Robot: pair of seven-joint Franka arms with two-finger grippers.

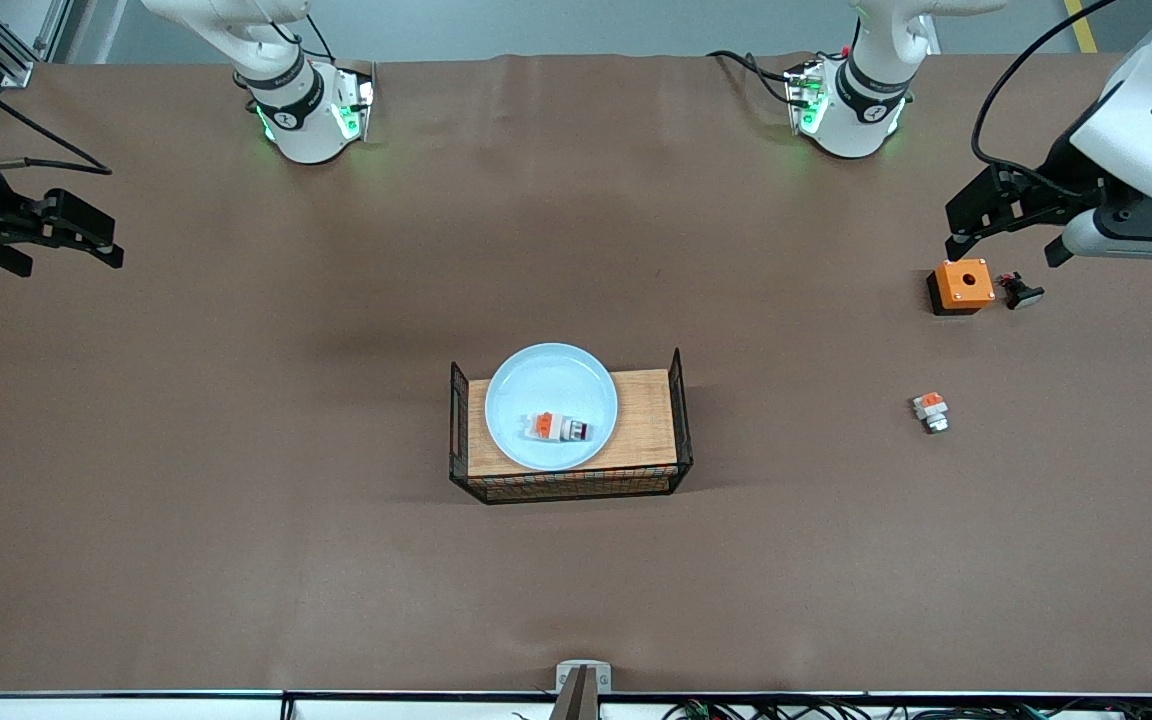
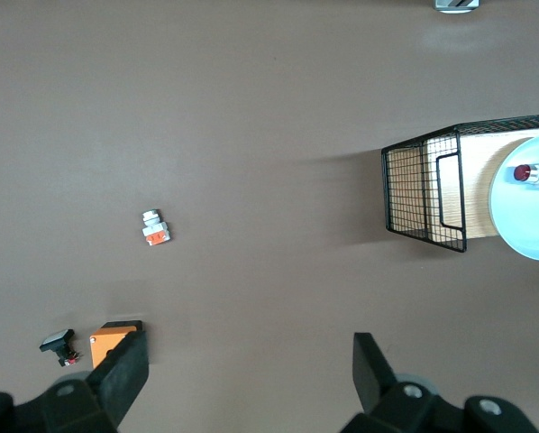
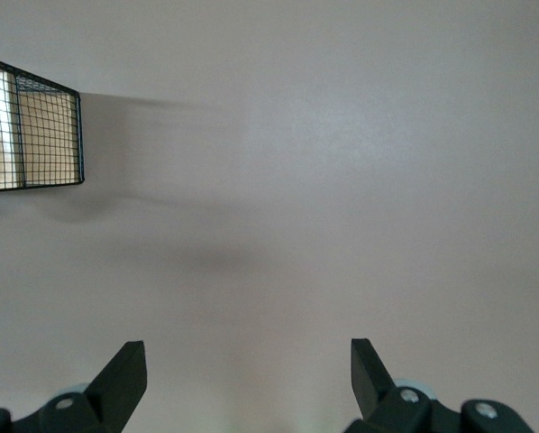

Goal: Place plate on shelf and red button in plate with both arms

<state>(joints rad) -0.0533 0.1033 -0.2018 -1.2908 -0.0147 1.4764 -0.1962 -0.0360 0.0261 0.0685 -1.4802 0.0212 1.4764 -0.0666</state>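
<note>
The plate (image 1: pixel 551 405) sits on the wooden tray (image 1: pixel 646 420) in a black wire basket (image 1: pixel 681 400) at the middle of the surface (image 1: pixel 336 560), and the red button (image 1: pixel 558 427) lies in the plate, well apart from both sets of fingers. The left gripper (image 1: pixel 1004 232) hangs with its fingers (image 2: pixel 373 365) spread wide and empty over the left arm's end of the surface, high above an orange box (image 1: pixel 961 285) and a small black part (image 1: pixel 1021 291), with a white-and-orange block (image 1: pixel 930 411) a little nearer the front camera than those. The right gripper (image 1: pixel 114 242) waits over the right arm's end of the surface, its fingers (image 3: pixel 125 374) also wide apart, holding nothing, with only bare surface between them.
</note>
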